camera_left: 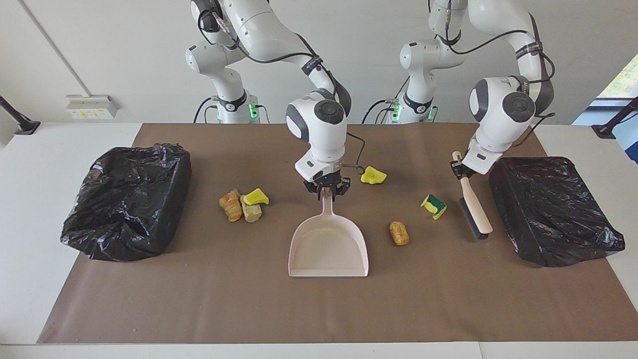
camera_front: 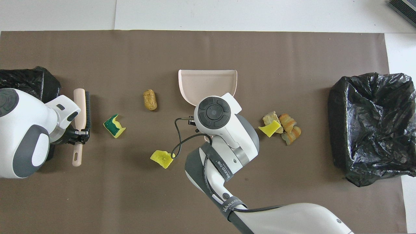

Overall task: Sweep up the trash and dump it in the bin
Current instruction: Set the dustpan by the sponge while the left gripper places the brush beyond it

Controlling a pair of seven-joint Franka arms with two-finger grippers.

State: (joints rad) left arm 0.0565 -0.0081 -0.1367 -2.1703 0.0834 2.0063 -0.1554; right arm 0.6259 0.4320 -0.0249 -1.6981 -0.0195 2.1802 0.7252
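The pink dustpan (camera_left: 329, 249) lies flat mid-table, its mouth away from the robots. My right gripper (camera_left: 326, 192) is closing on its handle and hidden under the wrist in the overhead view. My left gripper (camera_left: 459, 169) is shut on the handle of a brush (camera_left: 474, 212), whose bristles hang above the mat next to the bin at the left arm's end. Trash lies scattered: a yellow piece (camera_left: 373, 175), a green-yellow sponge (camera_left: 434, 206), a brown lump (camera_left: 398, 233), and a cluster of three scraps (camera_left: 242, 205) toward the right arm's end.
Two bins lined with black bags stand on the brown mat, one at the right arm's end (camera_left: 127, 199) and one at the left arm's end (camera_left: 551, 209). The right arm's cable (camera_front: 182, 136) loops down over the yellow piece.
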